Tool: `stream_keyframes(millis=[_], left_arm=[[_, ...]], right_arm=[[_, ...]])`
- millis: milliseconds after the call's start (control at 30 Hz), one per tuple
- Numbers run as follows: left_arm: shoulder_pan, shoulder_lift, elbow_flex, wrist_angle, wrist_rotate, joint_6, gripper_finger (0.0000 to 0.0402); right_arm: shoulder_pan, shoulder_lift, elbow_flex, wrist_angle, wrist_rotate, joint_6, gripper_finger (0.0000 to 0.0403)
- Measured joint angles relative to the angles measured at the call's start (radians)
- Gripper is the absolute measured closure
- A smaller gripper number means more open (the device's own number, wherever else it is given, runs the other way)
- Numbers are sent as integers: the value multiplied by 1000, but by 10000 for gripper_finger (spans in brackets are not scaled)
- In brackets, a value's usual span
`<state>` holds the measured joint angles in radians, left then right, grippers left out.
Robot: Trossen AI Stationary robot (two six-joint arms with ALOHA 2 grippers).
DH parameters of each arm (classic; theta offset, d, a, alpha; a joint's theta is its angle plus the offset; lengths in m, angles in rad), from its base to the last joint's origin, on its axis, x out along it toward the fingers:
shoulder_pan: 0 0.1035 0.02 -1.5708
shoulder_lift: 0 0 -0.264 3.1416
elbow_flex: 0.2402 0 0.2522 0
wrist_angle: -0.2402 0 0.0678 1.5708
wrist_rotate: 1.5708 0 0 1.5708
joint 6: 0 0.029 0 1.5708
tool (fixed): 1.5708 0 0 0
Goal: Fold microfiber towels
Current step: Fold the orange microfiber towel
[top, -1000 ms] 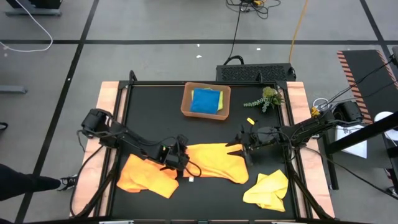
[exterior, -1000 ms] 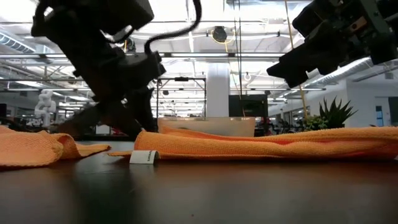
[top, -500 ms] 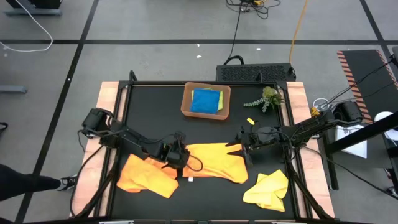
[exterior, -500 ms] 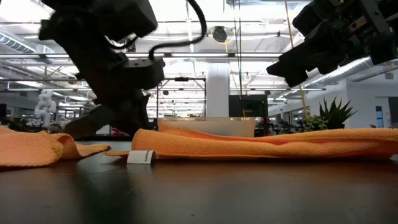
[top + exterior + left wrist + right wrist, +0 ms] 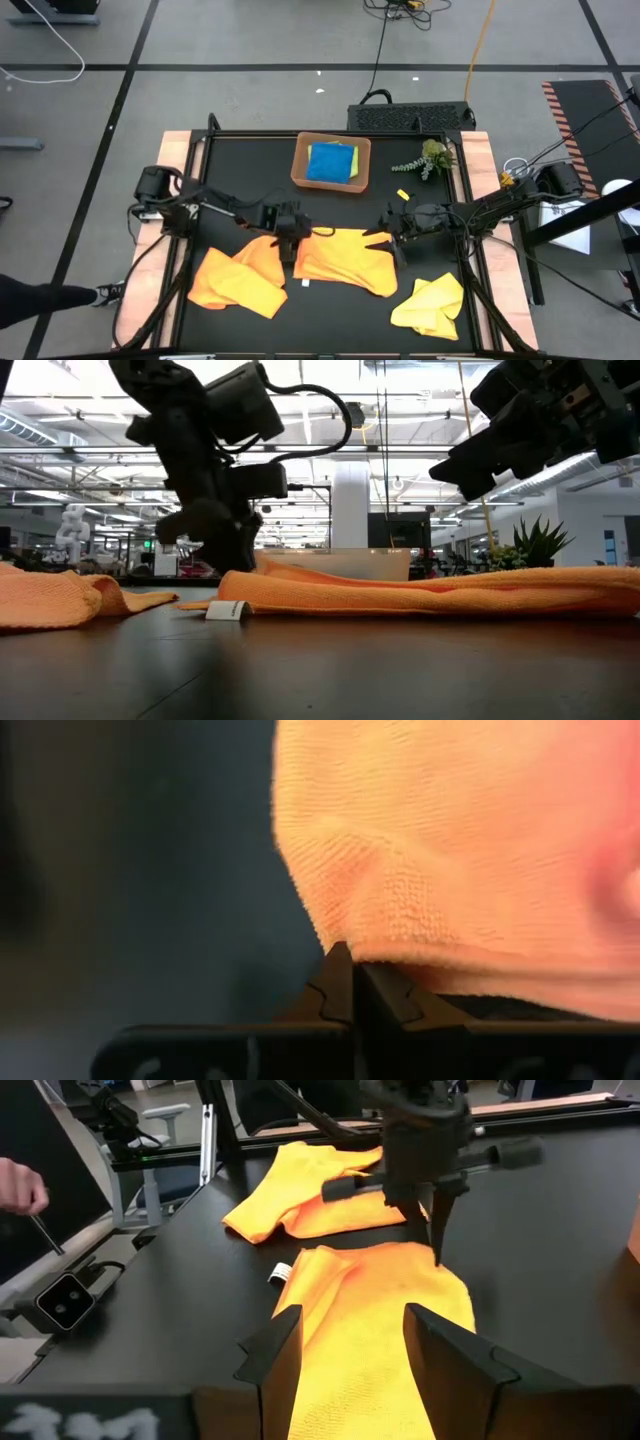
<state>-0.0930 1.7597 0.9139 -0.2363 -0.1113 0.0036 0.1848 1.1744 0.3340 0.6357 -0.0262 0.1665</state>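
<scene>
An orange towel (image 5: 345,260) lies spread in the middle of the table, with a white tag (image 5: 228,611) at its near left end. My left gripper (image 5: 291,243) is shut at this towel's far left corner, fingers slanting down. A second orange towel (image 5: 238,280) lies crumpled to the left and a yellow one (image 5: 430,305) at the near right. My right gripper (image 5: 350,1320) hovers open above the spread towel's right end and touches nothing. My left gripper pinches the orange towel's edge at its far left corner (image 5: 335,942) between its two shut fingertips (image 5: 438,1252). The fingers come from above, slanting down from the table's left. One layer or several, I cannot tell. The rest of the towel lies on the table.
A brown tray (image 5: 300,170) at the far middle holds a folded blue towel (image 5: 328,162) over a green one. A plant sprig (image 5: 428,160) lies at the far right. A person's hand (image 5: 15,1185) shows beyond the table's left side.
My left gripper has moved toward the table's far edge and a little to the right, and its wrist has rolled. The spread orange towel's left end has stayed almost where it was. More of the crumpled left towel now shows.
</scene>
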Motion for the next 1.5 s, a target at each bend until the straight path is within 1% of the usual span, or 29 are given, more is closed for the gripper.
stream_keyframes(millis=[100, 167, 267, 467, 567, 667, 800, 867, 933, 1000, 1167, 1267, 1400, 1500], left_arm=[[46, -27, -1, -4, 101, -10, 400], [71, -31, 1, -23, 110, -11, 399], [96, -27, -2, -82, 99, -14, 385], [106, -52, 10, -139, 57, -1, 329], [101, -84, 20, -183, 38, -1, 299], [87, -132, 30, -231, -4, -27, 273], [50, -201, 28, -241, -29, -104, 252], [14, -210, 30, -180, -32, -130, 249], [-29, -200, 30, -142, -63, -132, 248], [-68, -155, 29, -61, -109, -126, 248], [-109, -50, 28, 76, -116, -110, 248], [-113, -25, 29, 82, -84, -132, 247], [-136, -33, 29, 66, 9, -164, 247], [-174, -40, 29, 71, 93, -153, 247]], right_arm=[[11, 0, 0, 0, 0, 1, 234], [19, 0, 0, 0, -1, 1, 234], [30, 0, 0, 1, 0, 1, 234], [33, 0, 0, 4, 0, 4, 234], [33, 0, 0, 3, 0, 5, 234], [33, 1, 0, 8, 0, 5, 234], [31, 4, 0, 5, 7, 5, 234], [31, 6, 1, -2, 31, 4, 234], [28, 9, 0, -4, 62, 4, 234], [23, 18, 0, -21, 83, 4, 234], [5, 70, -1, -32, 82, 5, 234], [-2, 110, 1, -28, 82, 17, 234], [-13, 156, -1, -40, 82, 34, 234], [-32, 195, 0, -41, 97, 46, 234]])
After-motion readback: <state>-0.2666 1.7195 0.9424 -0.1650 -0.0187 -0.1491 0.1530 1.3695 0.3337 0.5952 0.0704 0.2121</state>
